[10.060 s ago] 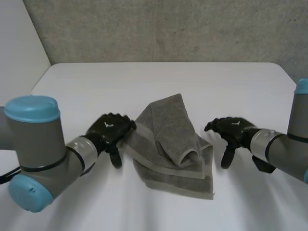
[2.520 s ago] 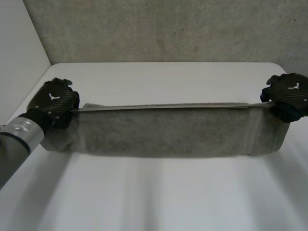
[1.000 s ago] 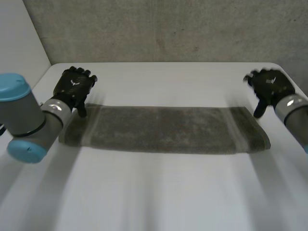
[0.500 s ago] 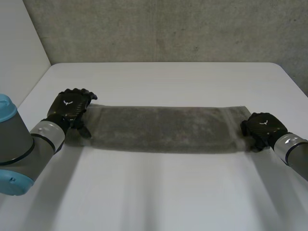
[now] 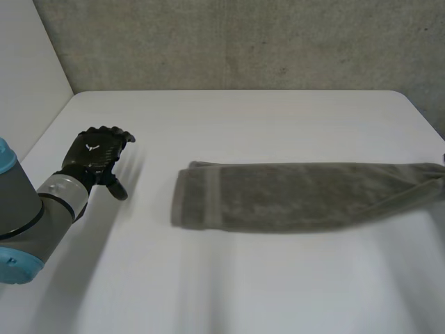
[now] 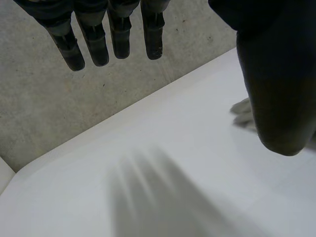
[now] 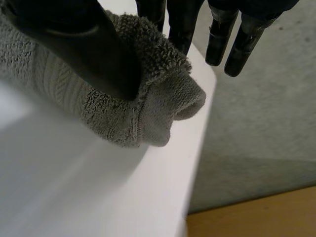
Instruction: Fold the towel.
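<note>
Head view: the towel (image 5: 299,195) lies on the table (image 5: 243,118) as a long folded band, running from the middle out to the right edge. The left hand (image 5: 92,158) hovers over the table well apart from the towel's left end, fingers loose and spread, holding nothing. Right wrist view: the right hand (image 7: 84,44) grips the towel's end near the table's edge, its thumb pressing the bunched cloth, apparently against the fingers behind it.

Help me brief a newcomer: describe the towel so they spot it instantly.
On the white table lies a long grey towel, a narrow band across its right half. Its right end, at the table's edge, is pinched by the right robot hand; the left robot hand is apart.
</note>
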`<action>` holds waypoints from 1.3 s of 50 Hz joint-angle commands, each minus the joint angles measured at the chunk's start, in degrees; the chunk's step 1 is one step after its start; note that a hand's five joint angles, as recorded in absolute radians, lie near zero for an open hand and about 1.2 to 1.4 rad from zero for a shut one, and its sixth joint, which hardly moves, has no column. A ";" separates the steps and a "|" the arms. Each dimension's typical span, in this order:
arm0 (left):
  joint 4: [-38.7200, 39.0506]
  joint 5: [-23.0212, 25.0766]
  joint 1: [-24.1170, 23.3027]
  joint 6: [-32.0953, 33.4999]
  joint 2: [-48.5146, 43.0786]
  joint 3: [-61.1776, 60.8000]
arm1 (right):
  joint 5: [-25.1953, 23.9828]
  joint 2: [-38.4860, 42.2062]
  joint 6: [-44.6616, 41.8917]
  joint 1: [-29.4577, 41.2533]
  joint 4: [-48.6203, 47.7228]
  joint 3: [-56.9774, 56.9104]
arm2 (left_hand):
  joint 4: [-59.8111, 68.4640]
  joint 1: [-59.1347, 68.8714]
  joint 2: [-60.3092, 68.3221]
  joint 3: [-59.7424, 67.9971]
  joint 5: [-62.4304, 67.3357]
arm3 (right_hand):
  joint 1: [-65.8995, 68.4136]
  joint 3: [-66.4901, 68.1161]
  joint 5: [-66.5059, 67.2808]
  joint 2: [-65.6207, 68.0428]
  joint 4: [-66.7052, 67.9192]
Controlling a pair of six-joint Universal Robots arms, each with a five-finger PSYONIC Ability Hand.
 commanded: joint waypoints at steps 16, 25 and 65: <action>0.18 -0.29 -0.36 0.00 -0.68 -0.17 | 7.98 8.27 0.06 52.10 2.07 -19.79 | -3.36 -4.05 -3.80 -2.97 -3.04 | 4.77 -2.49 3.61 5.00 -4.37; 0.96 -0.38 -0.80 0.09 -0.86 -0.53 | 11.49 19.28 -1.35 63.12 -1.01 -22.43 | -3.36 -4.05 -3.80 -2.97 -3.04 | -46.50 -2.49 -47.66 -46.27 -4.37; 0.53 -0.81 -25.23 2.72 -15.36 16.44 | -7.13 -5.86 25.89 24.53 -7.51 21.69 | -3.36 -2.71 -2.46 -2.97 -1.69 | -46.04 -2.49 -47.20 -45.81 -4.37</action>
